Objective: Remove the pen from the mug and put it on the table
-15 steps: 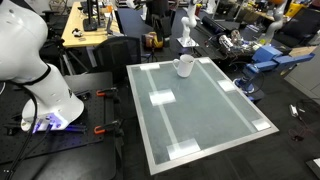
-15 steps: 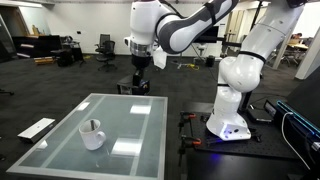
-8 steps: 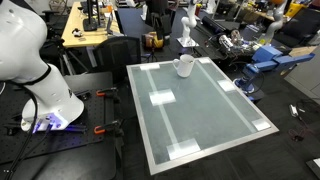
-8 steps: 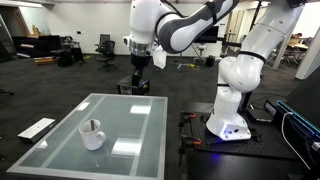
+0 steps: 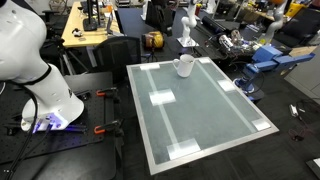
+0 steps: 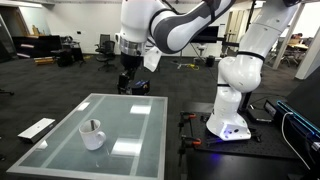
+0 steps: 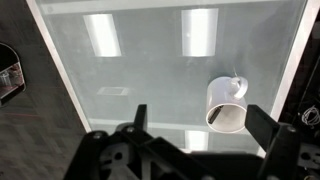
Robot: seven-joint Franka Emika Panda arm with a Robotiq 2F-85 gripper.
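Observation:
The white mug (image 5: 185, 66) stands near one end of the pale grey-green table (image 5: 200, 110). It also shows in another exterior view (image 6: 92, 134) and in the wrist view (image 7: 228, 103). The dark pen (image 7: 214, 113) leans inside the mug, and its tip shows at the rim (image 6: 94, 126). My gripper (image 6: 127, 82) hangs open and empty, high above the tabletop, on the robot base's side of the mug. In the wrist view its two fingers (image 7: 202, 124) stand wide apart, with the mug between them far below. It is only partly seen at the top edge of an exterior view (image 5: 155, 14).
The white robot base (image 6: 230, 100) stands beside the table and also shows in an exterior view (image 5: 50, 100). A wooden desk (image 5: 90, 30) and blue equipment (image 5: 270, 55) stand behind. White patches (image 7: 200, 30) mark the tabletop. A flat white object (image 6: 37, 128) lies on the floor.
The arm has swung sideways, carrying the gripper a little toward the mug's side of the table. The mug and pen have not moved.

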